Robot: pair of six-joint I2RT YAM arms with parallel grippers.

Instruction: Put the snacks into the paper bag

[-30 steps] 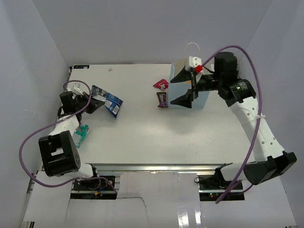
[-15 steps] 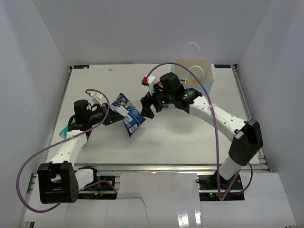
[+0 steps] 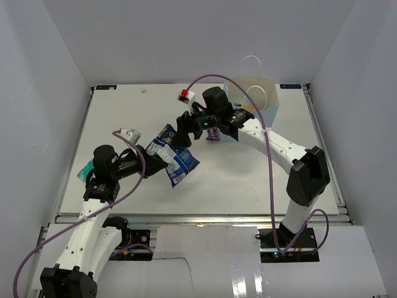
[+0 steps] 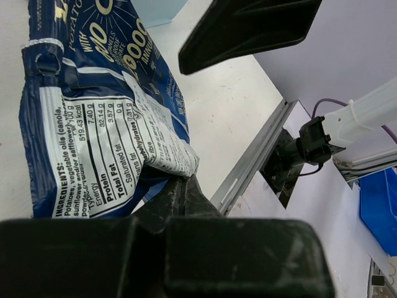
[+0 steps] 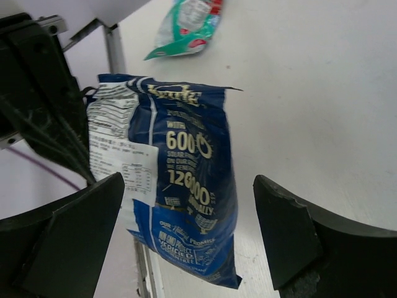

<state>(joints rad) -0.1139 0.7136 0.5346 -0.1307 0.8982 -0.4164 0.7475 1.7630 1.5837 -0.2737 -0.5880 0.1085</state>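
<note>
Overhead and left wrist views: paper bag (image 3: pixel 270 110) beyond the blue packet (image 3: pixel 175 155).

The paper bag (image 3: pixel 273 110) is partly hidden by the right arm (image 3: pixel 273 141); the teal packet (image 5: pixel 186 26) is cut off by the right wrist view's top edge.

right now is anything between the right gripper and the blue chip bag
Nothing visible stands between them. The right gripper faces the blue chip bag with its jaws open on either side of it. The left gripper pinches the bag's edge from the opposite side, out of the way.
</note>
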